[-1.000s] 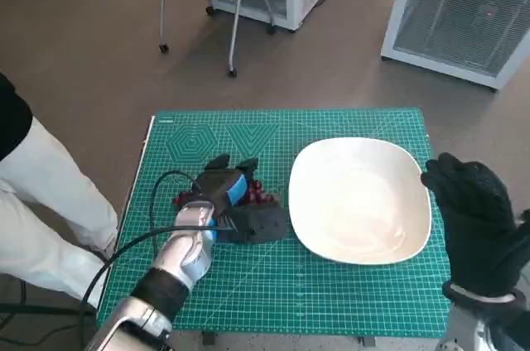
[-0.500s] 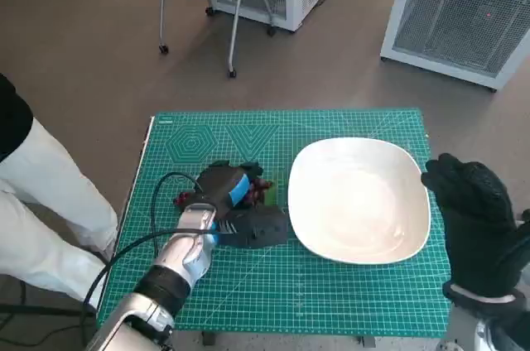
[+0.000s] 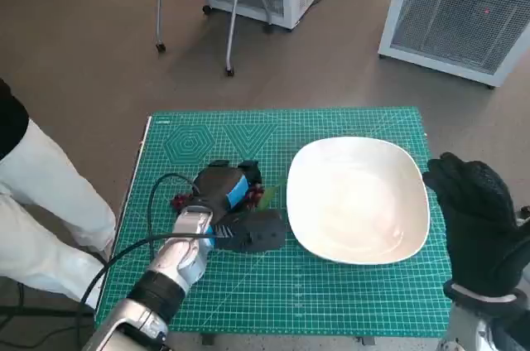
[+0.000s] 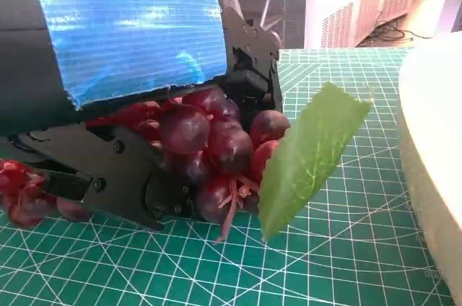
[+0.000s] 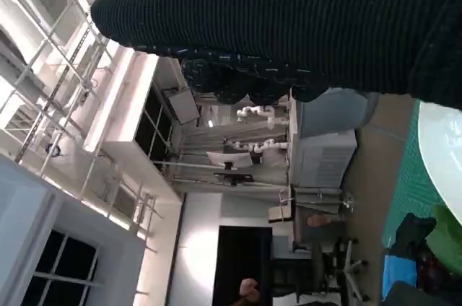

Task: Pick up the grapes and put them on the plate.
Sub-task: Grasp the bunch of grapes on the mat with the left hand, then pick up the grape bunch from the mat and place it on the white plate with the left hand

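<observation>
The left hand [image 4: 137, 104] clutched the grape bunch [image 4: 209, 151], likely light, lumpy and floppy, best gripped around its middle; the right hand [image 3: 480, 223] hung empty, fingers apart.

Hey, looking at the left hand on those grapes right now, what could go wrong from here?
The left hand covers the grapes, but some berries hang outside its fingers, so part of the bunch might slip or drop when lifted. The leaf sticks out toward the plate and its raised rim is close, so a low carry might snag or nudge it.
</observation>
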`<state>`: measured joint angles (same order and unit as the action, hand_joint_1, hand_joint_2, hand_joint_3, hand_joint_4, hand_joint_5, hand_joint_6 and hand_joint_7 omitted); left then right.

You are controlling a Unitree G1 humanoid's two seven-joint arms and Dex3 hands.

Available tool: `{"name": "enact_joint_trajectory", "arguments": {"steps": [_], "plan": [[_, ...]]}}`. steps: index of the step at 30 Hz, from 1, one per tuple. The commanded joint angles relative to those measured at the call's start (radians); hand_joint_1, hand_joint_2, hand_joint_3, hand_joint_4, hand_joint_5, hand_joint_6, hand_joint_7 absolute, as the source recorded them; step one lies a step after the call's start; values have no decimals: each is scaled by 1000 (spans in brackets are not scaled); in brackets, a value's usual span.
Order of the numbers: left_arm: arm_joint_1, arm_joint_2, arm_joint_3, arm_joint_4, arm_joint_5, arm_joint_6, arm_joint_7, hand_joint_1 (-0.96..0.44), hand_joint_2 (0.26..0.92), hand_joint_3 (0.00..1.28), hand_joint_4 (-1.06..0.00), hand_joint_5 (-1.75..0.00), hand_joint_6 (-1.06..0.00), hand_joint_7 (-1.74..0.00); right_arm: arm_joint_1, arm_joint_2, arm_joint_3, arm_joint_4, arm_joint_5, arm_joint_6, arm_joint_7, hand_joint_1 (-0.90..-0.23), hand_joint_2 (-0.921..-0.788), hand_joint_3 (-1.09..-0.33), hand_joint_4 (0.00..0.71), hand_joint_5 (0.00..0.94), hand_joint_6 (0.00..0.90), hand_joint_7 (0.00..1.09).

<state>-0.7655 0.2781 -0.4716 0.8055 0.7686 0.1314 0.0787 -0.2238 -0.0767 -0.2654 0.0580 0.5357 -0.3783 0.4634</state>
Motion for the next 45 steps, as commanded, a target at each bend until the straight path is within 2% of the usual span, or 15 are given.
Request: {"name": "enact_joint_trajectory", "arguments": {"steps": [1,6,10,13,26,32,36,39,43,45], "plan": [[10,17,2,-24,-6,12,-14,3,921,285,-409,-1450,-409,-1419,4,3,2,19,-4,1,2,-380,-921,-496,531,509,305,825],[5,19,2,-17,-8,11,-19,3,906,243,-481,-1393,-498,-1313,2,2,2,21,-4,-2,4,-380,-921,-496,532,508,306,824],[1,19,3,-12,-9,12,-21,6,882,241,-505,-1497,-612,-1063,0,0,2,26,-4,-6,7,-380,-921,-496,532,508,306,824],[0,20,4,-12,-10,12,-22,7,868,252,-512,-1527,-651,-987,-1,-1,2,29,-3,-9,10,-380,-921,-496,532,508,306,824],[17,38,17,-107,-12,42,-58,7,859,261,-517,-1542,-667,-952,-6,-5,-2,34,-1,-9,15,-381,-921,-496,534,506,307,823],[57,62,35,-254,-8,75,-91,3,880,251,-518,-1384,-556,-1235,-7,-6,-2,34,-1,-6,15,-380,-921,-496,534,505,306,823],[91,78,53,-363,-5,91,-102,3,900,237,-501,-1368,-513,-1306,-8,-7,-1,33,-2,-5,14,-380,-921,-497,534,505,306,824],[118,90,68,-446,1,97,-104,3,911,178,-546,-1319,-555,-1257,-9,-6,0,32,-3,-5,13,-380,-921,-497,533,506,306,824],[146,101,87,-544,4,104,-114,4,917,95,-633,-1329,-662,-1023,-11,-7,0,34,-3,-6,14,-380,-921,-498,533,506,305,825],[158,106,99,-593,4,106,-121,4,915,69,-663,-1318,-701,-960,-11,-7,-1,34,-3,-6,14,-380,-921,-497,533,506,305,826]]}}
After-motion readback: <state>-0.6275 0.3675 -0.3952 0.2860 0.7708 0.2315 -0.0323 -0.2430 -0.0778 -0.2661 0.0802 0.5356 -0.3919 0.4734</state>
